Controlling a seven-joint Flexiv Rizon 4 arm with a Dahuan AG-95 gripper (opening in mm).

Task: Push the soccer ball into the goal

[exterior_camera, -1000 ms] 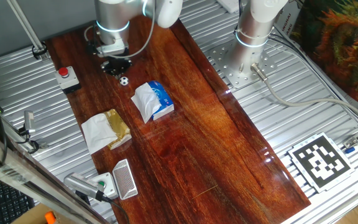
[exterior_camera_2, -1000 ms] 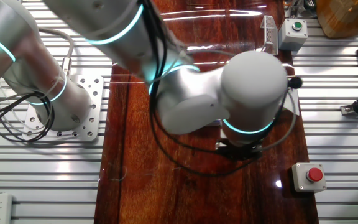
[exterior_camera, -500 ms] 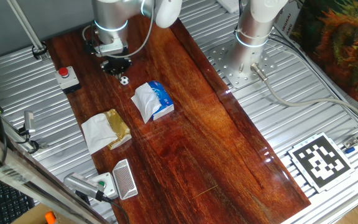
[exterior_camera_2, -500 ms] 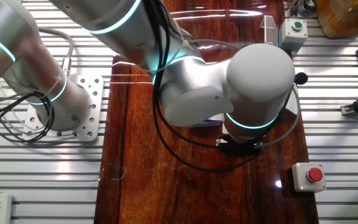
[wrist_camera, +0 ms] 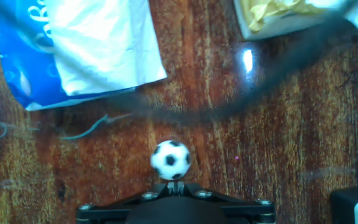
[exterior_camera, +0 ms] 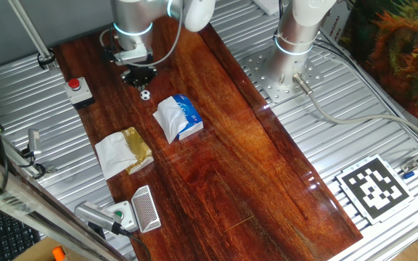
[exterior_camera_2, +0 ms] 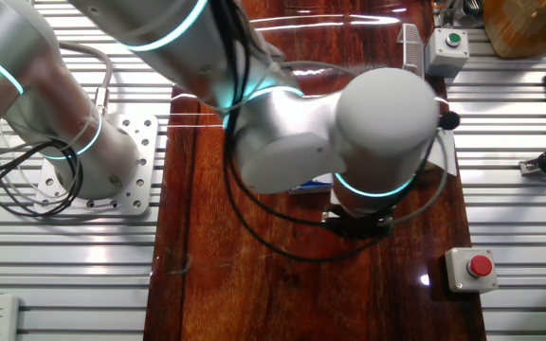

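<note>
The soccer ball (exterior_camera: 145, 93) is a tiny white ball with black patches on the dark wood table, near its far left end. In the hand view the soccer ball (wrist_camera: 171, 160) lies just ahead of my fingertips. My gripper (exterior_camera: 138, 77) hangs right behind the ball with its jaws shut and empty; the hand view shows the gripper (wrist_camera: 176, 186) touching or almost touching the ball. The goal (exterior_camera: 145, 209), a small white frame with grey mesh, stands at the near left end of the table. It also shows in the other fixed view (exterior_camera_2: 409, 49). The arm hides the ball there.
A blue and white tissue pack (exterior_camera: 178, 117) lies beside the ball, off to one side. A white napkin with a gold wrapper (exterior_camera: 125, 152) lies further on. A red button (exterior_camera: 75, 85) sits left of the gripper. A white box with a green button (exterior_camera: 118, 215) stands beside the goal.
The arm rose slightly and moved a little sideways. The ball has stayed in almost the same spot in front of the gripper.
</note>
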